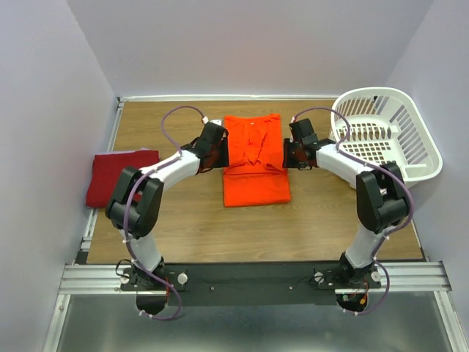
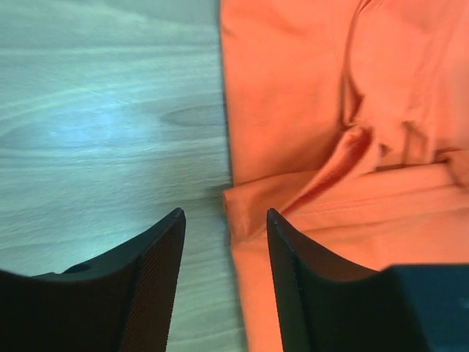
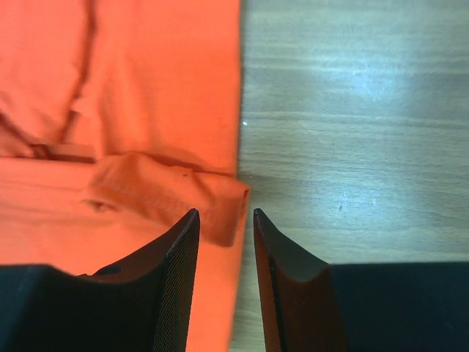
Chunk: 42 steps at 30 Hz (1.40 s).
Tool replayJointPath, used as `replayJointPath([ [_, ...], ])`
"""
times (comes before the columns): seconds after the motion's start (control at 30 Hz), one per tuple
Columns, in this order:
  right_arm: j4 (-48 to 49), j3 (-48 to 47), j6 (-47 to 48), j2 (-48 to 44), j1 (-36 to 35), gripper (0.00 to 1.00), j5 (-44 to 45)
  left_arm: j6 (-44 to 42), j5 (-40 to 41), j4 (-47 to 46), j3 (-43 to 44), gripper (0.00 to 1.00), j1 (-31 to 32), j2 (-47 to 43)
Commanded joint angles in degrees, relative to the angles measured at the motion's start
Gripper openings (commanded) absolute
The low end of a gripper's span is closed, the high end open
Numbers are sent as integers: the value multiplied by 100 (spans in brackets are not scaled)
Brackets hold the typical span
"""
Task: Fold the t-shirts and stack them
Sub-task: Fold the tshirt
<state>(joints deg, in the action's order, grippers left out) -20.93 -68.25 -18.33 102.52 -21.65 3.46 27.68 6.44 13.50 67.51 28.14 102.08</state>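
Orange shirt (image 1: 255, 165): part-folded, middle of bench (image 1: 330, 220)
Crimson shirt (image 1: 117, 176): folded, bench's left edge
Left pincer (image 2: 225, 218): spread, empty; astride orange shirt's left edge
Right pincer (image 3: 226, 215): spread, empty; at right edge
Advice: pinch both edges level; lift together; lay flat
Count: two shirts; one basket (image 1: 388, 132)

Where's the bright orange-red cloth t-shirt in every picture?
Top external view: the bright orange-red cloth t-shirt lies in the middle, partly folded.
Left wrist view: the t-shirt fills the right side.
Right wrist view: the t-shirt fills the left side.
Shared landmark: the brown wooden table running along the shirt's straight side edge.
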Motion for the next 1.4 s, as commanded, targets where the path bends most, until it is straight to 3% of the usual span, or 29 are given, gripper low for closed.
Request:
replayJointPath([
  [0.0, 124, -92, 66, -548, -234, 42, -179, 123, 340, -23, -131, 57, 261, -742],
  [0.07, 194, -57, 49, -584, -453, 38, -311, 272, 384, -66, -246, 53, 568, -1040],
  [0.2, 466, 153, -92, -505, -744, 21, -768, 483, 254, -311, -720, 27, 1114, -1305],
  [0.3, 712, 189, -188, -269, -902, 18, -1032, 659, -1, -453, -897, 23, 1404, -982],
  [0.63, 1179, 66, -321, 461, -999, 15, -1480, 888, -617, -348, -1011, 21, 1607, -163],
  [0.8, 1161, -179, -110, 760, -990, 15, -1261, 870, -942, -321, -1204, 21, 1607, -40],
  [1.0, 1161, -680, 267, 1156, -903, 15, -725, 835, -995, -286, -1389, 19, 1624, -66],
  [1.17, 1144, -1671, 672, 1771, -595, 15, -373, 870, -1022, -269, -1644, 18, 1668, -224],
  [1.37, 1038, -1991, 866, 1333, -454, 16, -687, 1002, -1092, -313, -2101, 18, 1782, -671],
])
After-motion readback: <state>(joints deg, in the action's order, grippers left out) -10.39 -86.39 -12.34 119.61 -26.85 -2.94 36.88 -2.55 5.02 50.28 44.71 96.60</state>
